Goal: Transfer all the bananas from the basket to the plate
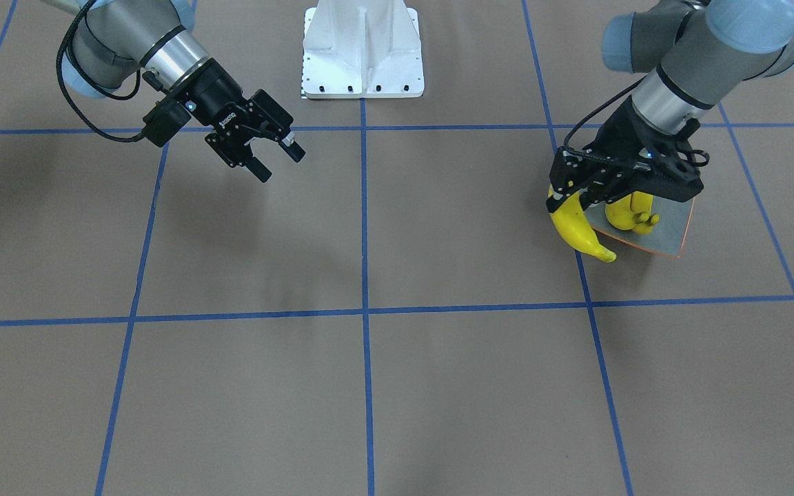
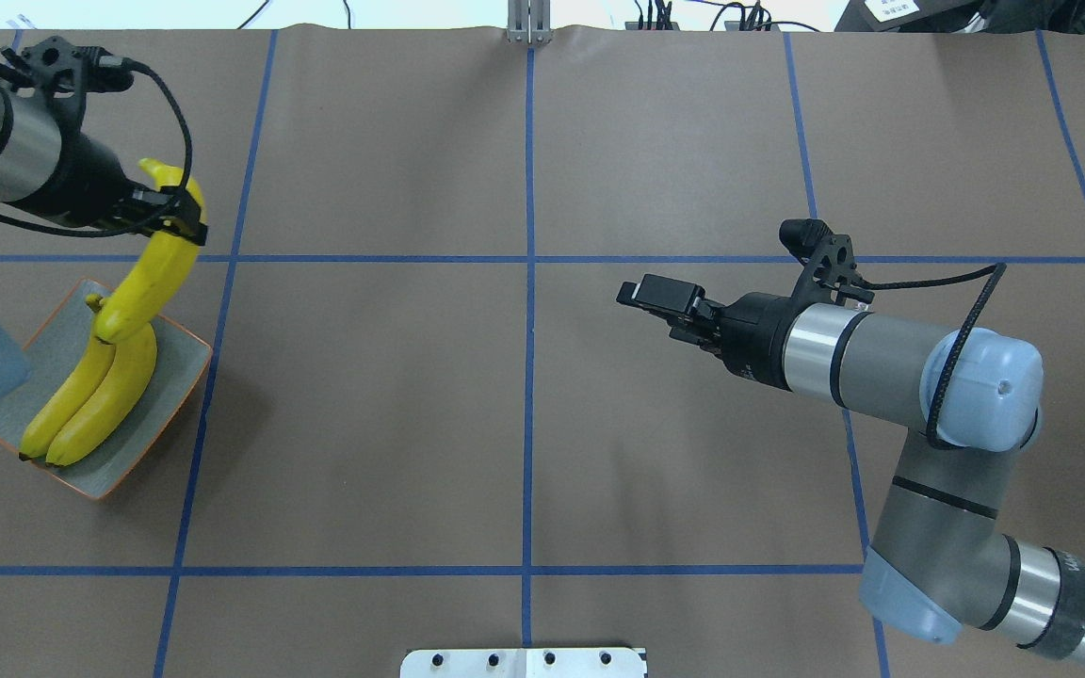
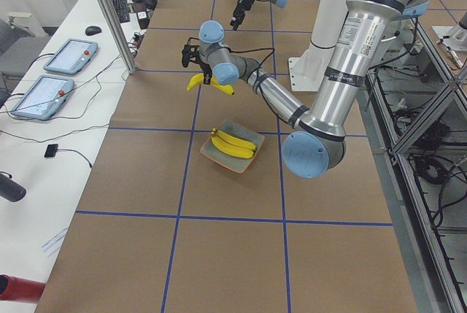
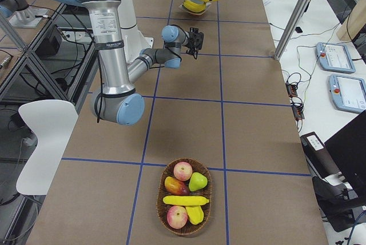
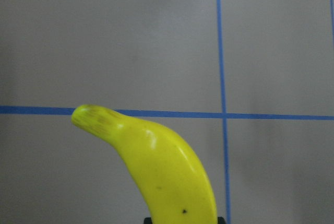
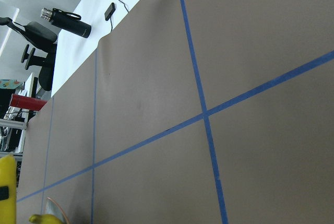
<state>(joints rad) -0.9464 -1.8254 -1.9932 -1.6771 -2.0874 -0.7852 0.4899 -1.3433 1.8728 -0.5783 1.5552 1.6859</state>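
Observation:
My left gripper (image 2: 170, 221) is shut on a yellow banana (image 2: 161, 278), which hangs in the air by the far edge of the grey-blue plate (image 2: 57, 325). Two more bananas (image 2: 95, 400) lie side by side on the plate. From the front the held banana (image 1: 579, 231) hangs below the left gripper (image 1: 576, 196), beside the plate (image 1: 673, 234). The left wrist view is partly filled by this banana (image 5: 162, 166). The basket (image 4: 186, 196) stands far off at the table's right end with one banana (image 4: 186, 200) in it. My right gripper (image 1: 276, 155) is open and holds nothing, above mid-table.
The basket also holds apples (image 4: 183, 171), a green pear (image 4: 198, 181) and other fruit. The white robot base (image 1: 362, 52) stands at the near table edge. Blue tape lines cross the brown table. Tablets (image 3: 69, 56) and cables lie on a side bench.

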